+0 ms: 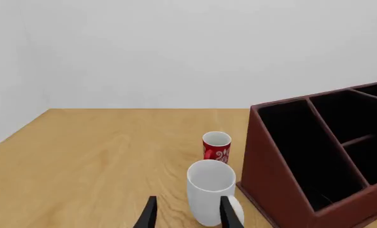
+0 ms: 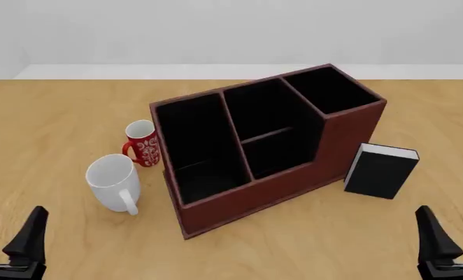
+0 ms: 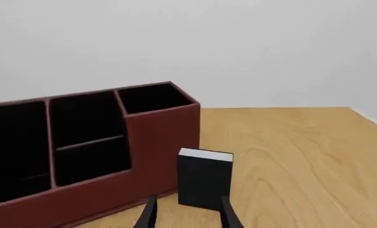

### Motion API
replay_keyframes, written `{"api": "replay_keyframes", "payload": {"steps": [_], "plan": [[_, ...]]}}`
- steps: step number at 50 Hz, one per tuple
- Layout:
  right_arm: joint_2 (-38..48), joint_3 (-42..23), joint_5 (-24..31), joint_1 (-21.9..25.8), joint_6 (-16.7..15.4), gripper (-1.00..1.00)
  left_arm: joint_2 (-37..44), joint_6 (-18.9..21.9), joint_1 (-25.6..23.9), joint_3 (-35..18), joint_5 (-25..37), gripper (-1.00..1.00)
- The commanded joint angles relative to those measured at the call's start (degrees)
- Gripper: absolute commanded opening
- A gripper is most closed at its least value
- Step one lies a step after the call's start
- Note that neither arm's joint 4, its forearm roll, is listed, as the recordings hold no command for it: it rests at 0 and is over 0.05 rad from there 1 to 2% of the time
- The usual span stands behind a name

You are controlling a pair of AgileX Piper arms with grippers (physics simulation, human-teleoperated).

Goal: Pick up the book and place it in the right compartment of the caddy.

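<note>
**Book upright beside the caddy, both hands empty**

Pale grey walls rise behind the wooden tabletop we look down on. Near its middle sits the caddy, red-brown outside and black inside, turned at an angle. Its right compartment is the tall-walled section at the far right end. We see the book standing upright on the tabletop just to the right of the caddy, white page edges on top, close to the caddy's end wall; we cannot tell whether they touch. Left of the caddy stand a white mug and, farther back, a red patterned mug. Our left hand hovers at the near left edge, fingers spread and holding nothing. Our right hand hovers at the near right, also parted and empty, nearer than the book.
</note>
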State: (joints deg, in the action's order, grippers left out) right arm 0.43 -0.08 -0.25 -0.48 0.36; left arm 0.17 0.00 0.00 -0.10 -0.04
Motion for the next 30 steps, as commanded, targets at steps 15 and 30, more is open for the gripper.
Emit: {"api": "replay_keyframes", "payload": {"steps": [15,30], "plan": [[12.74,-7.04,2.43,0.78,-7.17,1.0,0.26,0.0,0.0,-0.15,-0.07,1.0],[23.85,-16.04,10.2,2.84,-18.38,1.0,0.26,0.0,0.0,-0.15,-0.07,1.0]]}}
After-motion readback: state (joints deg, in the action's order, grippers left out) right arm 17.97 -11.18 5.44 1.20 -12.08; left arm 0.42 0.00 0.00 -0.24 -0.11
